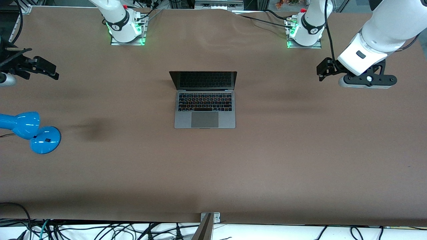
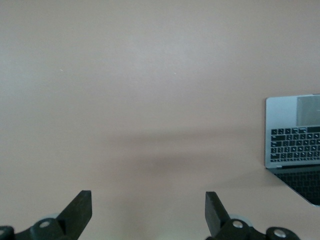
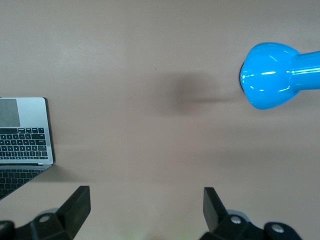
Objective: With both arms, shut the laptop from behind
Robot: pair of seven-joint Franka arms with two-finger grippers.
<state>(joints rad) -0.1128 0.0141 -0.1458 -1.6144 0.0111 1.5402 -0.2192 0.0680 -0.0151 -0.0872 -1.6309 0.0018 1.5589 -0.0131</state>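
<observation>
The silver-grey laptop [image 1: 204,106] stands open in the middle of the table, its dark screen upright and facing the front camera. It also shows in the left wrist view [image 2: 292,145] and in the right wrist view [image 3: 25,135]. My left gripper [image 1: 322,71] hangs over bare table toward the left arm's end, well apart from the laptop; it is open and empty [image 2: 148,205]. My right gripper [image 1: 46,70] hangs over bare table toward the right arm's end, also well apart from the laptop, open and empty [image 3: 146,202].
A small blue desk lamp [image 1: 30,128] stands near the right arm's end of the table, nearer to the front camera than the right gripper; its head shows in the right wrist view [image 3: 272,75]. Brown table [image 1: 213,166] surrounds the laptop. Both arm bases stand along the table edge farthest from the front camera.
</observation>
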